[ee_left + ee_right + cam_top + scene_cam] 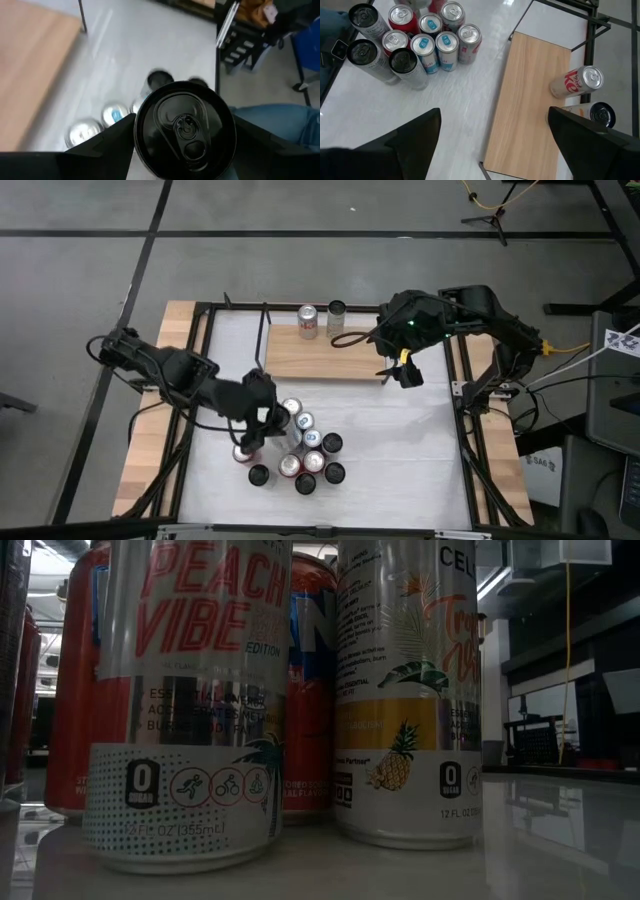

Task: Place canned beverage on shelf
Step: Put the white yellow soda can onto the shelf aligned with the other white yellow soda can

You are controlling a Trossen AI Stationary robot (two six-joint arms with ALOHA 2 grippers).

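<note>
The left tool grips a black-topped can by its side walls just under the rim, over the cluster of cans near the desk's front edge. The can looks rigid, smooth and probably full, so a mid-body hold suits best. The right tool hangs released over the shelf.

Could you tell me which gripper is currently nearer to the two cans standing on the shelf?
Right. The right gripper, open, hovers over the shelf near its end, beside the two cans. The left gripper is off the shelf over the cluster of cans, holding a black-topped can.
</note>
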